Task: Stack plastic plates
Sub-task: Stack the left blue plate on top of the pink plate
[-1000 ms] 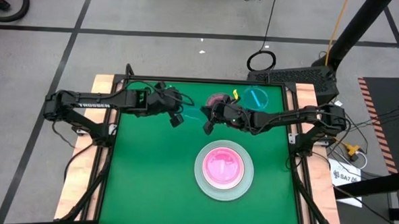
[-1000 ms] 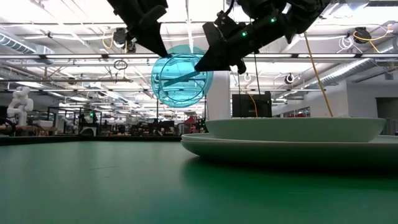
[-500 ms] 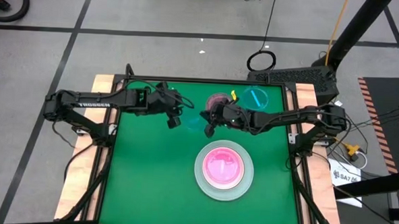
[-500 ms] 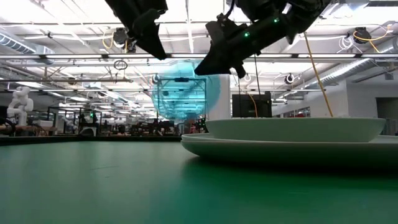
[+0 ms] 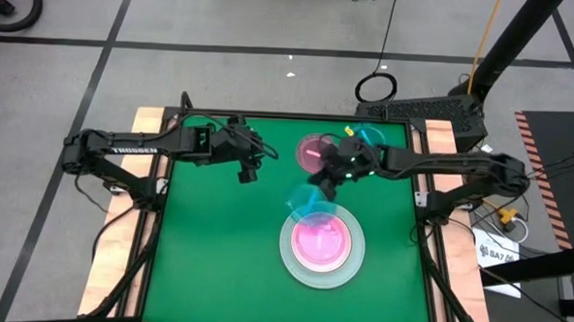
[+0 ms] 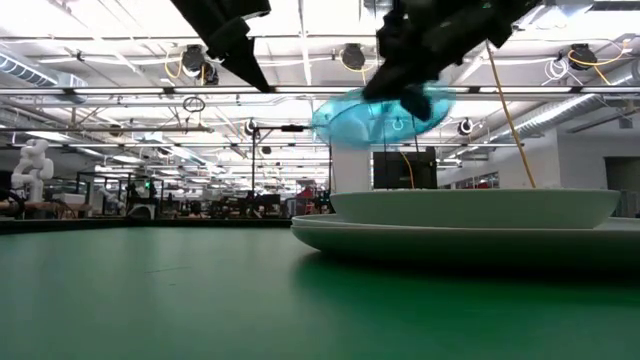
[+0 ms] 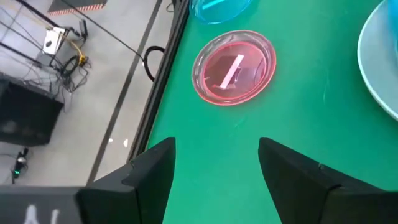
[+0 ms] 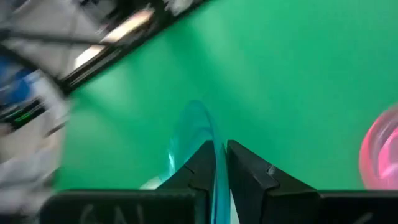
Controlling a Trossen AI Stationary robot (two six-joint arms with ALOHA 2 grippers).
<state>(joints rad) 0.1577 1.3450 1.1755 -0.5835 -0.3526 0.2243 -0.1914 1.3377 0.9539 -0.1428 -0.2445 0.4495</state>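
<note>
My right gripper [image 5: 323, 185] is shut on a clear teal plate [image 5: 303, 201] and holds it in the air above the far left rim of the stack [image 5: 322, 242]. The stack is a large pale plate, a pale green plate on it and a pink plate on top. My left gripper [image 5: 247, 172] hangs open and empty above the mat, left of the teal plate. A clear pink plate [image 7: 234, 66] and a second teal plate [image 5: 369, 137] lie flat on the mat near the far edge. My right gripper pinches the teal plate's rim [image 8: 208, 127] between its two fingers, which show edge-on along the plate in the right wrist view. The plate [image 6: 375, 112] is lifted clear of the table and tilted, its free side toward the table's left.
The green mat [image 5: 215, 255] is bare on the near left. Wooden side rails [image 5: 118, 260] border the table, and a black stand base [image 5: 425, 111] sits at the far right corner.
My left gripper has opened and let go of the teal plate. My right gripper has carried the plate toward the near right, over the stack's rim, and the plate has tipped from upright to nearly level.
</note>
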